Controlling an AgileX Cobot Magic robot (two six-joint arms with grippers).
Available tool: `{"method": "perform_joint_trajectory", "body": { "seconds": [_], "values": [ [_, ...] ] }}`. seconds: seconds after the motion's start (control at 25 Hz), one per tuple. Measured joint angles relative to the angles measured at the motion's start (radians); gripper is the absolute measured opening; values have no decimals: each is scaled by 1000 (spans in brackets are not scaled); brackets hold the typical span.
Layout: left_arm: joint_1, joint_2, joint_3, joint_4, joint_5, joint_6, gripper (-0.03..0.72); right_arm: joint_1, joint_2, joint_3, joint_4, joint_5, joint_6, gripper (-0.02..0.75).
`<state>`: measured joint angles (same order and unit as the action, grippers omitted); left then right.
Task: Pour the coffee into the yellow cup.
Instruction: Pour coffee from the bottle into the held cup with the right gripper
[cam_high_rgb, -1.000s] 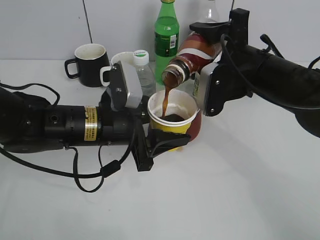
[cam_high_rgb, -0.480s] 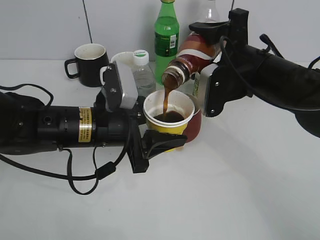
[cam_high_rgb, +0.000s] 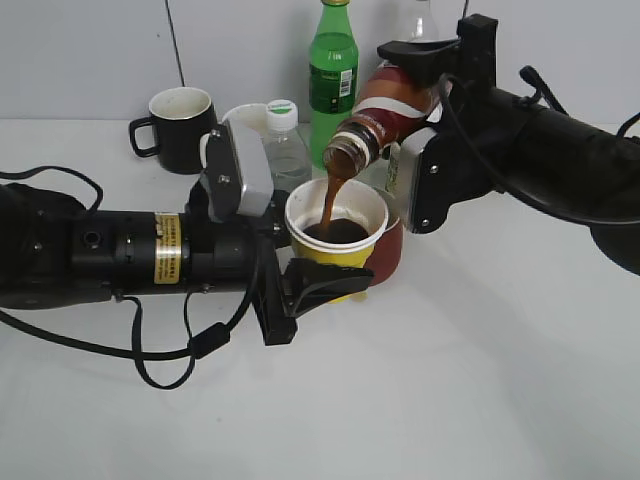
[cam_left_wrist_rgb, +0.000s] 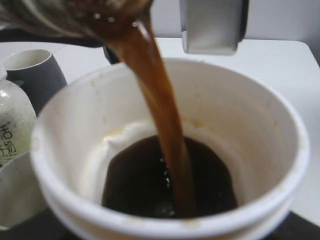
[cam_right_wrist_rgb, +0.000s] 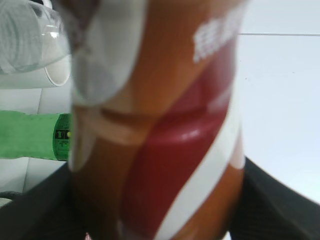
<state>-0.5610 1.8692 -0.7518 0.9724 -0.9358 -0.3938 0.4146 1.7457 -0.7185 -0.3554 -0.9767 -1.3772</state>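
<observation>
My left gripper (cam_high_rgb: 322, 272) is shut on the yellow cup (cam_high_rgb: 338, 255), holding it upright; its white inside (cam_left_wrist_rgb: 240, 125) fills the left wrist view. My right gripper (cam_high_rgb: 420, 110) is shut on the coffee bottle (cam_high_rgb: 385, 115) with the red-and-white swirl label (cam_right_wrist_rgb: 170, 150), tilted mouth-down over the cup. A brown stream of coffee (cam_high_rgb: 329, 195) runs from the mouth into the cup, also in the left wrist view (cam_left_wrist_rgb: 160, 110). Dark coffee (cam_left_wrist_rgb: 165, 180) pools in the cup's bottom.
Behind the cup stand a black mug (cam_high_rgb: 185, 128), a cream-white handled mug (cam_high_rgb: 240, 125), a small clear bottle with a white cap (cam_high_rgb: 286, 145), a green bottle (cam_high_rgb: 333, 70) and a clear bottle (cam_high_rgb: 420, 22). A dark red object (cam_high_rgb: 392, 255) sits right of the cup.
The left arm with the cup has shifted slightly left. The coffee level in the cup has risen. The bottle stays tilted and the stream keeps flowing.
</observation>
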Motion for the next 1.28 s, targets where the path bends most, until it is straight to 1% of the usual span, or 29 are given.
{"method": "perform_joint_trajectory", "body": {
  "seconds": [0.96, 1.28],
  "values": [
    [0, 0, 0, -1, -9, 0, 452, 0, 0, 0, 0, -7, -63, 507],
    [0, 0, 0, -1, -18, 0, 452, 0, -1, 0, 26, -9, -30, 507]
  ]
}}
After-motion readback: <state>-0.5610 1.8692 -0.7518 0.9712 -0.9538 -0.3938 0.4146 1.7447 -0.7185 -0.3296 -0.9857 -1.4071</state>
